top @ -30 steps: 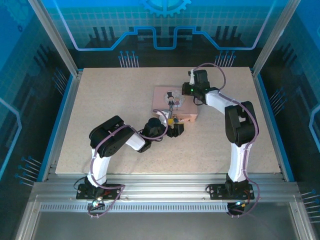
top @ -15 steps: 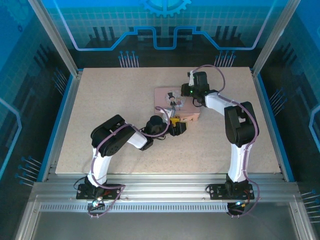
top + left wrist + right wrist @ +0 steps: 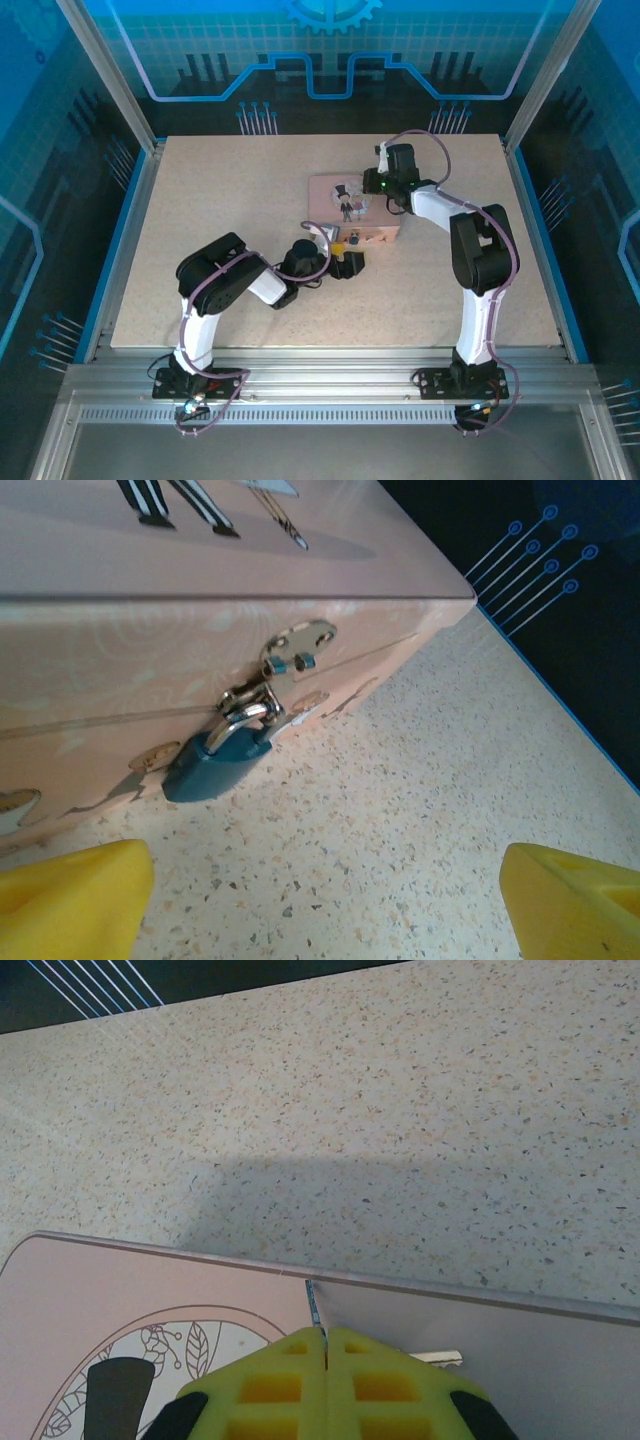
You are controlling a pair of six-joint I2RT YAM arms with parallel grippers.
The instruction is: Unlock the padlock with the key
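Padlock [image 3: 215, 760] faced, key [image 3: 438, 1357] ready
Left gripper [image 3: 320, 895] spread wide, likely to steady the padlock; right gripper [image 3: 326, 1360] clamped on the key.

One tin [image 3: 100, 670]. One padlock [image 3: 215, 765] on one hasp [image 3: 292, 655] at the tin's front. One key [image 3: 313, 1305] over the tin's lid. Two grippers: left gripper [image 3: 320, 910], right gripper [image 3: 325, 1360].
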